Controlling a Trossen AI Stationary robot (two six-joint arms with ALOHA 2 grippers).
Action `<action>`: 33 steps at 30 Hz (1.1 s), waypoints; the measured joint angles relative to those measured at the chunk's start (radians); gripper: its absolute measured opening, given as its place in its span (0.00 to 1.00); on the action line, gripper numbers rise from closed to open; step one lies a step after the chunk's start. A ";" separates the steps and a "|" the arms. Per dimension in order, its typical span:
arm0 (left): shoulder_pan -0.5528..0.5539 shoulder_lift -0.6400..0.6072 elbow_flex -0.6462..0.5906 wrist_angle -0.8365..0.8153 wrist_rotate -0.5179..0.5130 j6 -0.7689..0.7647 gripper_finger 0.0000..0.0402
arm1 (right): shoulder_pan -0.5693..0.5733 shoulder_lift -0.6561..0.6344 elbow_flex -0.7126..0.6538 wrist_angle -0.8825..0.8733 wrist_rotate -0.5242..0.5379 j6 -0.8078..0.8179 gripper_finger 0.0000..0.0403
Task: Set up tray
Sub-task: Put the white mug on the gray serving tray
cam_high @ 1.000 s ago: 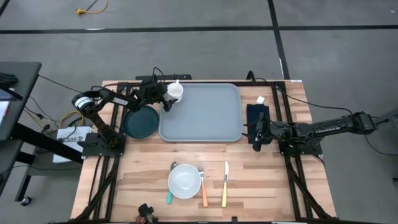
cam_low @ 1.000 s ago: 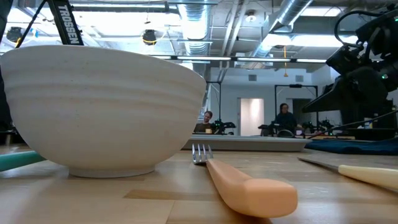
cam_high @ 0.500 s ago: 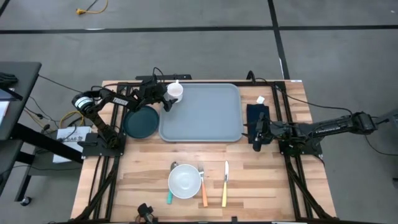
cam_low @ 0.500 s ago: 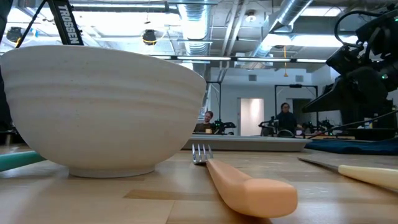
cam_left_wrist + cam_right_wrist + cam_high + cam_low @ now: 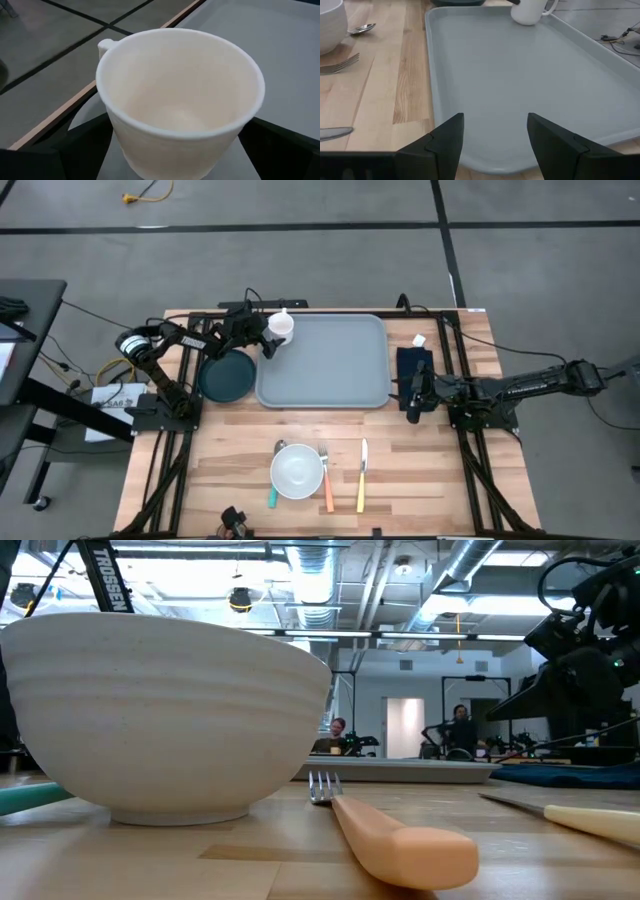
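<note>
We see the large pale grey-blue plastic tray (image 5: 325, 360) at the surface's far middle, bearing a white cup (image 5: 282, 326) at its corner between the left gripper's (image 5: 266, 340) wide jaws, while the right gripper (image 5: 495, 142) gapes beside it

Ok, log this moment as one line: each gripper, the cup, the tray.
left gripper: open around white cup | cup: at tray's far left corner | right gripper: open, empty, at tray's right edge
</note>
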 joint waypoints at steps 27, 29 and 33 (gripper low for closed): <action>0.010 0.000 0.000 -0.044 -0.016 0.001 1.00 | 0.000 0.000 0.000 0.000 0.000 0.000 0.53; 0.011 0.000 0.000 -0.053 -0.015 0.001 1.00 | 0.000 0.000 0.000 0.000 0.000 0.000 0.53; 0.011 0.000 0.000 -0.066 -0.016 0.001 1.00 | 0.000 0.000 0.000 0.000 0.000 0.000 0.53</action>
